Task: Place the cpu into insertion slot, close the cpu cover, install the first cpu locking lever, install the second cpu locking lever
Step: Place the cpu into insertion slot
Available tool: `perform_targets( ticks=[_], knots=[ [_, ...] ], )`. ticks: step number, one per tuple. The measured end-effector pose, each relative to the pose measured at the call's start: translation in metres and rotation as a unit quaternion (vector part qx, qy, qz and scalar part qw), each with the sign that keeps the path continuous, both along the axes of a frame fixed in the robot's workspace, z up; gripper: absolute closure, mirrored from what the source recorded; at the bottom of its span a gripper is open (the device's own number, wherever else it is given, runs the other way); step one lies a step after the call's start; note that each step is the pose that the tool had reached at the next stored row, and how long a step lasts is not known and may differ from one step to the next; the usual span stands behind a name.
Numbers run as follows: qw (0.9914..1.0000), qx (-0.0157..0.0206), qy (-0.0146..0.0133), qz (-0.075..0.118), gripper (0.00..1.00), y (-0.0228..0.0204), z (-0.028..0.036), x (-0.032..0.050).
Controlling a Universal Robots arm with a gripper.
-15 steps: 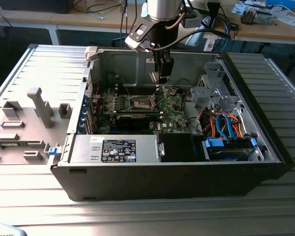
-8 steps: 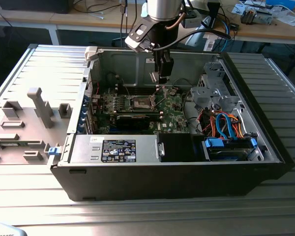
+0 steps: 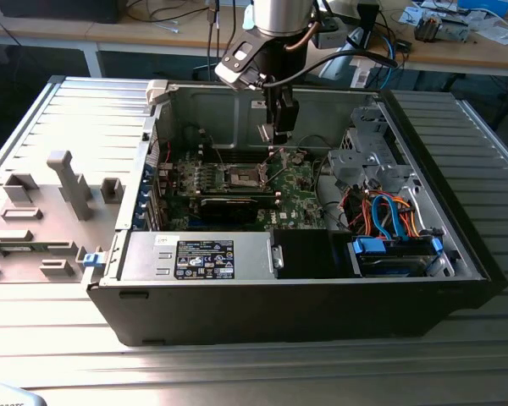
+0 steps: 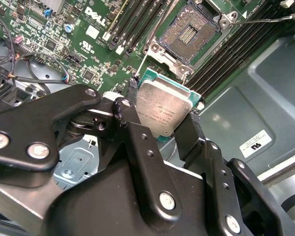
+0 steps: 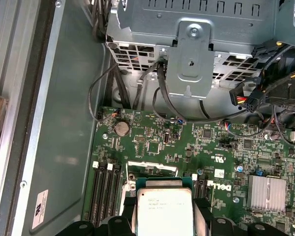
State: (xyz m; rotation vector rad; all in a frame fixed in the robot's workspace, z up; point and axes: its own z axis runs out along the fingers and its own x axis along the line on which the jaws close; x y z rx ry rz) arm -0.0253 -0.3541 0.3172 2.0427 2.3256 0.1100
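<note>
In the exterior view the gripper [image 3: 279, 127] hangs at the upper centre of the frame, over the green motherboard [image 3: 298, 199] inside the open computer case [image 3: 237, 313]. In the second wrist view its two black fingers [image 4: 129, 105] are closed partway, clamping opposite edges of the cpu [image 4: 163, 108], silvery top facing the camera, held clear of the board. The insertion slot [image 4: 189, 30] lies uncovered beyond the cpu. In the exterior view it sits mid-frame, just below the gripper, toward the exterior view's left.
</note>
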Motion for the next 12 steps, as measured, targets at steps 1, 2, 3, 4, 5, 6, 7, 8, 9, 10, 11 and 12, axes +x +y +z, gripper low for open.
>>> perform_targets(
  ticks=[1, 2, 3, 4, 5, 6, 7, 8, 9, 10, 11, 12],
  knots=[
    [1.00000, 0.0000, 0.0000, 0.000, 0.45, 0.0000, 0.0000, 0.0000],
    [1.00000, 0.0000, 0.0000, 0.000, 0.45, 0.0000, -0.0001, 0.0000],
    [1.00000, 0.0000, 0.0000, -0.001, 0.45, 0.0000, -0.0001, 0.0000],
    [1.00000, 0.0000, 0.0000, -0.001, 0.45, 0.0000, -0.0002, 0.0000],
    [1.00000, 0.0000, 0.0000, -0.002, 0.45, 0.0000, -0.0002, 0.0000],
    [1.00000, 0.0000, 0.0000, -0.002, 0.45, 0.0000, -0.0002, 0.0000],
    [1.00000, 0.0000, 0.0000, -0.002, 0.45, 0.0000, -0.0002, 0.0000],
    [1.00000, 0.0000, 0.0000, -0.003, 0.45, 0.0000, -0.0003, 0.0000],
    [1.00000, 0.0000, 0.0000, -0.003, 0.45, 0.0000, -0.0003, 0.0000],
    [0.99999, 0.0000, 0.0000, -0.003, 0.45, 0.0000, -0.0003, 0.0000],
    [0.99999, -0.0001, 0.0000, -0.004, 0.45, 0.0000, -0.0003, 0.0000],
    [0.99999, -0.0001, 0.0000, -0.004, 0.45, 0.0000, -0.0004, 0.0000]
  ],
)
